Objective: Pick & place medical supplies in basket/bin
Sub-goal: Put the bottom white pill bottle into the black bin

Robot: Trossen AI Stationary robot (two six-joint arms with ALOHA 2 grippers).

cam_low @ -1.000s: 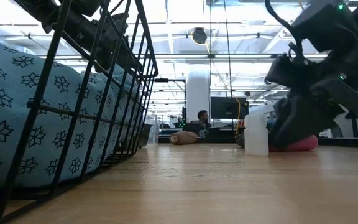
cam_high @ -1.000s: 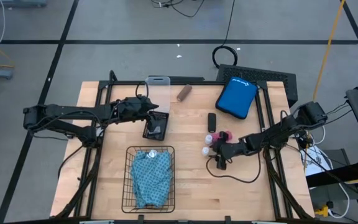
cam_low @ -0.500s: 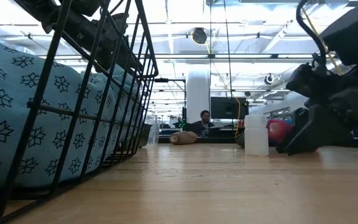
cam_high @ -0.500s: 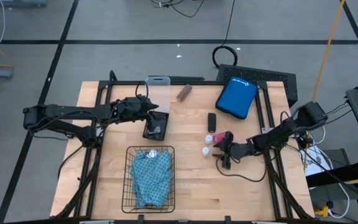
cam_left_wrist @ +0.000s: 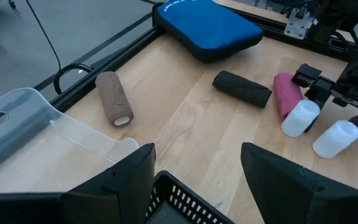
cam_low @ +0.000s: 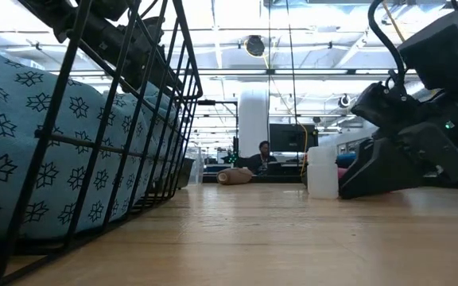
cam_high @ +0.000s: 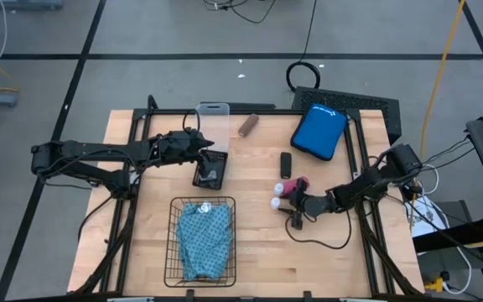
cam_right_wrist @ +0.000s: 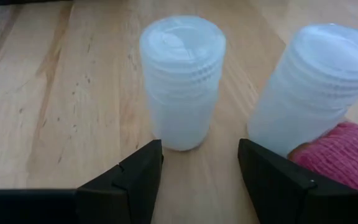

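The right gripper (cam_high: 291,205) sits low on the table with its jaws spread, empty, lined up on the nearer small white-capped vial (cam_right_wrist: 182,81), probably to straddle it. A second vial (cam_right_wrist: 312,87) leans on the pink fabric roll (cam_right_wrist: 331,155). The left gripper (cam_left_wrist: 194,171) hovers parted over the small black tray (cam_high: 210,172). The black wire-mesh basket (cam_high: 174,243) holds the folded teal patterned cloth (cam_high: 204,239).

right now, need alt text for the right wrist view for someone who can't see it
Two white vials stand upright on the wooden table, just ahead of the right gripper, whose jaws are open. The gap between the jaws lines up mostly with the first vial, while the second leans against a pink roll at the frame's edge.
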